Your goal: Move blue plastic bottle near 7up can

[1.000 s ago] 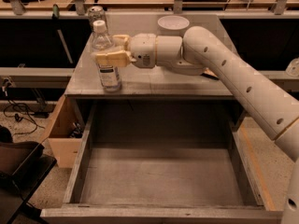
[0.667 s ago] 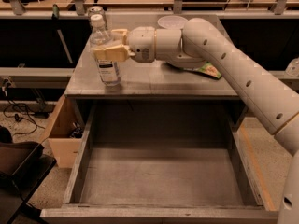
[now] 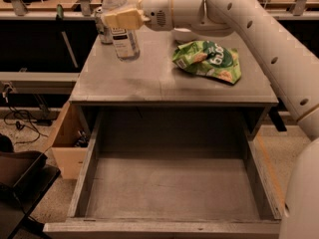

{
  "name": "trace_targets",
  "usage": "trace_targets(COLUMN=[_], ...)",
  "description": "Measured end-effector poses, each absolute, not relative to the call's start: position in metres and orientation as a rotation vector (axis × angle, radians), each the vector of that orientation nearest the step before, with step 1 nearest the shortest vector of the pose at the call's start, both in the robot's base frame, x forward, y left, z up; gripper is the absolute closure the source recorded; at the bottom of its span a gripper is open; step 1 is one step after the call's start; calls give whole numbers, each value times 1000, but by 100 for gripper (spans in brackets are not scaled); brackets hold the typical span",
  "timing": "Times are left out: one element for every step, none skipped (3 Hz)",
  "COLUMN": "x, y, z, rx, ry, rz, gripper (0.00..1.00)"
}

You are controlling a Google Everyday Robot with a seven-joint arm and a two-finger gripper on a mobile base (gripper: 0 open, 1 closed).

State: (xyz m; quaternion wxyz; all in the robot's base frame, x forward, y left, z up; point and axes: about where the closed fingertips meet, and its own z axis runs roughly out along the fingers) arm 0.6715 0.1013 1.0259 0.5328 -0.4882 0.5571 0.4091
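Note:
The blue plastic bottle, clear with a white label, is held upright above the far left of the grey table top. My gripper reaches in from the right and its tan fingers are shut around the bottle's upper body, just below the cap. The 7up can, small and silvery, stands right behind and to the left of the bottle, almost touching it and partly hidden by it. The bottle's base is clear of the table.
A green chip bag lies on the right of the table. A white bowl sits at the back under my arm. A wide drawer is pulled open below. A cardboard box stands at the lower left.
My gripper has lifted the bottle, so it now hangs clear of the table. The arm has lifted off the chip bag, which now shows fully.

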Motion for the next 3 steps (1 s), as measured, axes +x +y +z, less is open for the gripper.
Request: trace_targets(x=[718,766,808], y=[80,63,50], z=[1051,1062,1069], rx=[-1039,-895,-760], ry=[1388,1389,1354], rz=[938,920,874], gripper=[100,100,100])
